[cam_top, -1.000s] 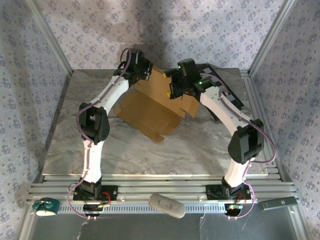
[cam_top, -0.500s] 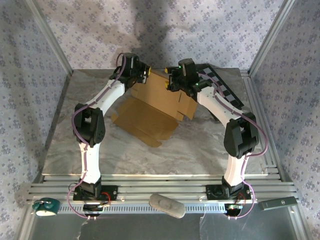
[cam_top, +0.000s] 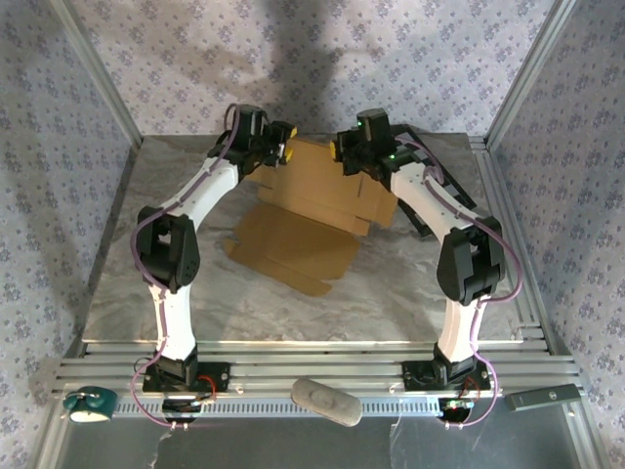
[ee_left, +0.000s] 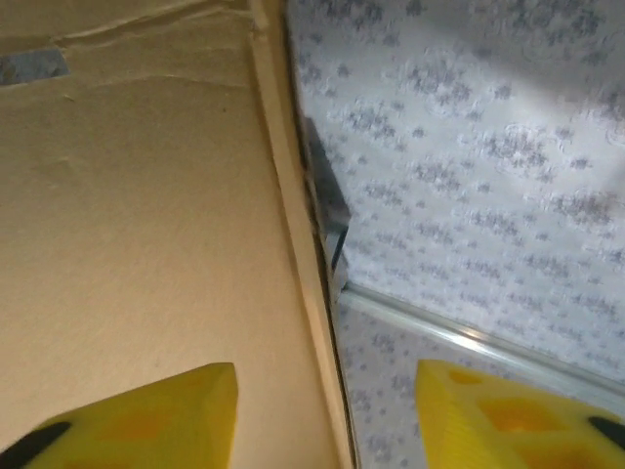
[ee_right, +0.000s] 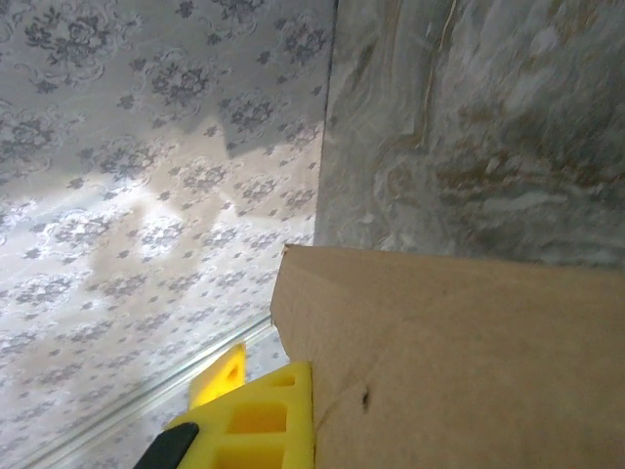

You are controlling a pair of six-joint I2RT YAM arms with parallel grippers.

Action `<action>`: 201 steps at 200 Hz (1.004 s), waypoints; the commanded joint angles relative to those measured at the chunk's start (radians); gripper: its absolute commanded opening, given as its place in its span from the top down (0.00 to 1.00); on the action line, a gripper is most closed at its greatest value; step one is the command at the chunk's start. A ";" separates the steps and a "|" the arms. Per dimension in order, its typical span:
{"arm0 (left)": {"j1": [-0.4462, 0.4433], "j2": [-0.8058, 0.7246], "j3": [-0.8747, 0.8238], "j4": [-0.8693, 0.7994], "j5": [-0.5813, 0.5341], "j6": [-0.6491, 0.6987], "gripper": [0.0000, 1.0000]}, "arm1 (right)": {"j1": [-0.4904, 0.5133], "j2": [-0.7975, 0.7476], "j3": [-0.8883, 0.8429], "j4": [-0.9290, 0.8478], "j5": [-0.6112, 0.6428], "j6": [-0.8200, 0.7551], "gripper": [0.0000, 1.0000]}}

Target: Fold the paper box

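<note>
The paper box (cam_top: 293,244) is tan corrugated cardboard, one part flat on the marble table (cam_top: 176,264) and a rear panel (cam_top: 322,181) raised towards the back wall. My left gripper (cam_top: 280,137) is at that panel's upper left corner. In the left wrist view the paper box (ee_left: 146,244) shows its edge between the yellow fingers (ee_left: 146,420) of my left gripper (ee_left: 327,420), which stand well apart and open. My right gripper (cam_top: 342,149) is at the panel's top edge. There the paper box (ee_right: 469,371) hides one finger of my right gripper (ee_right: 312,401), which is shut on the cardboard.
A black-and-white checkerboard panel (cam_top: 437,174) lies at the back right under the right arm. Aluminium posts and patterned walls close in the back and sides. On the near rail lie a grey oblong object (cam_top: 327,401), a teal object (cam_top: 90,404) and a dark bar (cam_top: 542,398).
My left gripper has let go of the panel and opened. My right gripper has closed on the panel's top edge. The box has shifted and its raised panel now stands wider across the back.
</note>
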 commanded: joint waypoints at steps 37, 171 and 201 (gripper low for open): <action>0.125 -0.143 0.169 -0.511 0.012 0.437 0.40 | -0.112 0.085 0.181 -0.277 -0.295 -0.480 1.00; 0.085 0.069 0.301 -0.573 0.085 0.595 0.45 | -0.262 0.144 0.294 -0.388 -0.609 -0.703 1.00; 0.084 0.113 0.346 -0.564 0.096 0.601 0.44 | -0.264 0.147 0.293 -0.393 -0.621 -0.708 1.00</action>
